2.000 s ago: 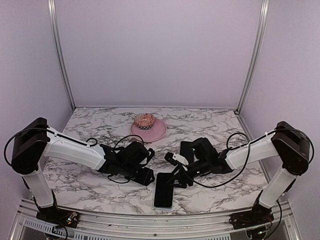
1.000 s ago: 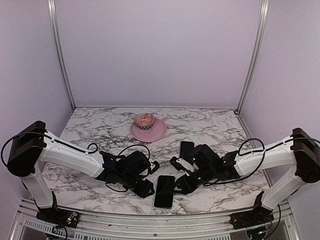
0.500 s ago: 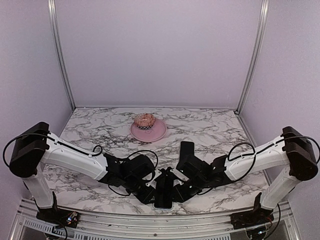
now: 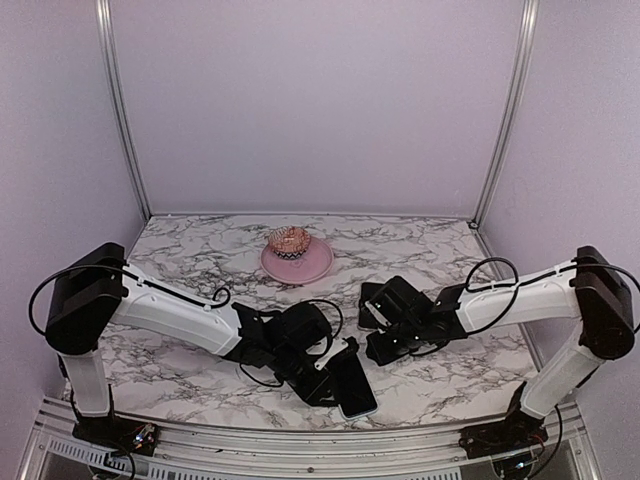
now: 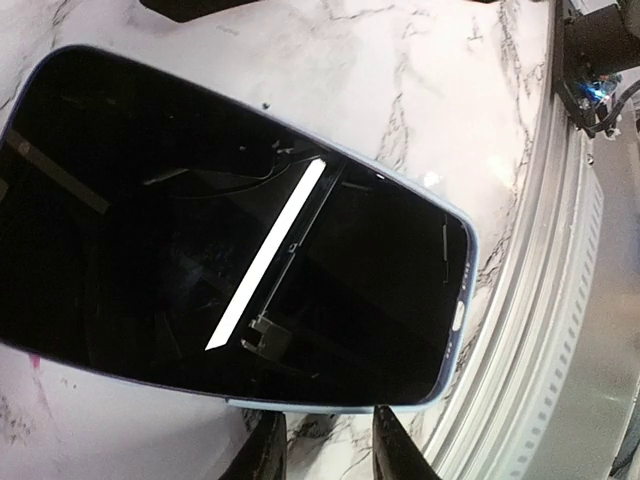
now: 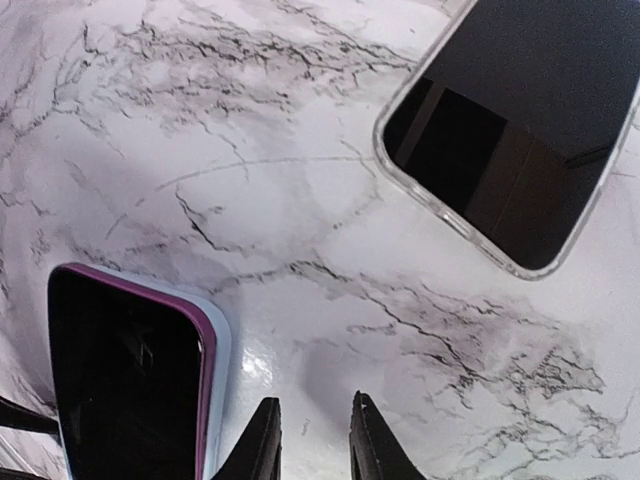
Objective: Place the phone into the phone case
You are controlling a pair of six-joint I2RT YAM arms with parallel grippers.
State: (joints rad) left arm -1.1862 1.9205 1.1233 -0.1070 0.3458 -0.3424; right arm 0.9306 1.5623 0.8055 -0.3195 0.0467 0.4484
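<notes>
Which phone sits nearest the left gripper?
The pale-blue-edged phone, right at the left gripper; the dark phone lies farther back, beside the right gripper.

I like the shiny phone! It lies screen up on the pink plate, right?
Not on the plate. The phone lies screen up on the table, as the left wrist view shows. The plate stands farther back, apart from it.
</notes>
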